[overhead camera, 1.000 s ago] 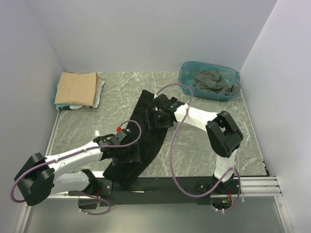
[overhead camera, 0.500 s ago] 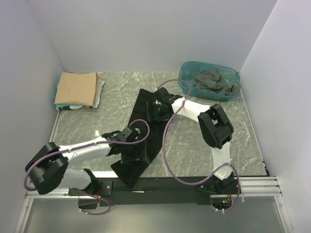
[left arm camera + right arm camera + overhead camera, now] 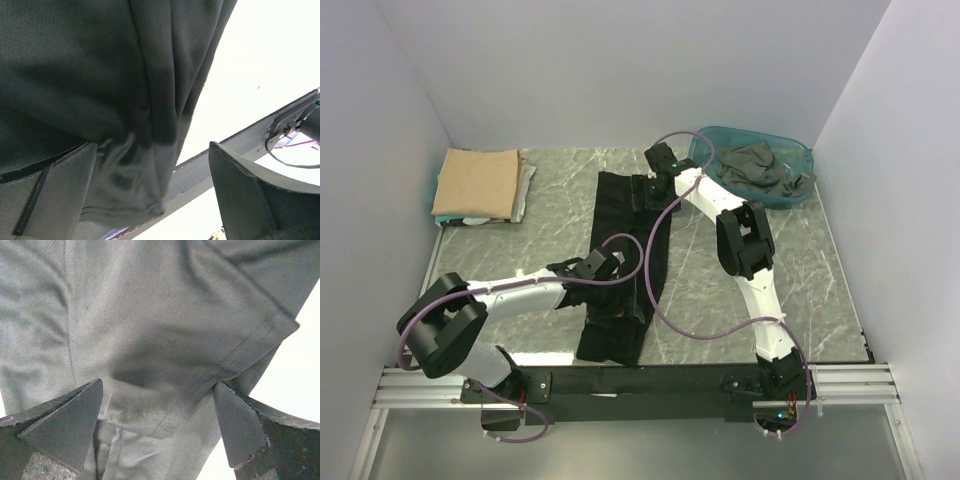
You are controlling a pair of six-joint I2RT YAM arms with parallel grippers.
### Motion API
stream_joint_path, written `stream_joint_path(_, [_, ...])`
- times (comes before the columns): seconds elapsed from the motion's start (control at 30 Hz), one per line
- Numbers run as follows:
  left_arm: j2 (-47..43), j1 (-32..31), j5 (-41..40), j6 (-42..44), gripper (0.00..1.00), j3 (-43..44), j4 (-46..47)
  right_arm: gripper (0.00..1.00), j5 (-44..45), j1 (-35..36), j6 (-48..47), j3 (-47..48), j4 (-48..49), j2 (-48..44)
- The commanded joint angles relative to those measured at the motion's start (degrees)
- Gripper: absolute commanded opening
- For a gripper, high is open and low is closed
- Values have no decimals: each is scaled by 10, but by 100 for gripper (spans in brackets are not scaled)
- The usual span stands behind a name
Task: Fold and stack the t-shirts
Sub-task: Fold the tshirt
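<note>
A: Where is the black t-shirt (image 3: 615,215) lying?
B: It's stretching far-to-near along the counter's (image 3: 800,270) middle.
A: Is anything gripping it?
B: No. The left tool (image 3: 152,147) is sitting released on its near part, and the right tool (image 3: 157,385) is spread wide at its far end.

On the marble table (image 3: 800,280): a black t-shirt (image 3: 618,205) stretched from left jaws to right jaws, a tan-topped stack (image 3: 477,182) well left of both, a teal tub (image 3: 775,198) beside the right jaws.
</note>
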Motion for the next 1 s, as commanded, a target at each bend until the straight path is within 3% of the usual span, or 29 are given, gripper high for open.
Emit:
stream_joint_path(0.0, [10,-3,3,9,99,21,14,97,9,-7,-44,50,-37,24])
stream_joint_path(0.23, [-42,-3,-59,21,99,73,-7,97,-4,-14,-63,176,-85,53])
stream_joint_path(0.33, [-74,-3,-83,23,99,79,-36,98,-3,-11,-75,162,-89,-21])
stream_joint_path(0.43, [-123,-3,-135,-1,99,58,-86,98,-1,-6,-68,52,-52,-132])
stream_joint_path(0.53, [-179,-3,-189,-34,99,19,-142,98,-15,1,-23,-141,48,-242])
stream_joint_path(0.57, [-192,-3,-203,-65,100,0,-158,98,-31,7,6,-251,106,-319])
stream_joint_path(0.7, [-273,-3,-207,-142,99,-71,-215,99,-63,46,53,-526,212,-510])
stream_joint_path(0.83, [-329,-3,-159,-173,91,-143,-211,98,-32,143,89,-627,180,-580])
stream_joint_path(0.97, [-364,-3,-108,-185,75,-202,-185,95,-30,238,157,-704,183,-625])
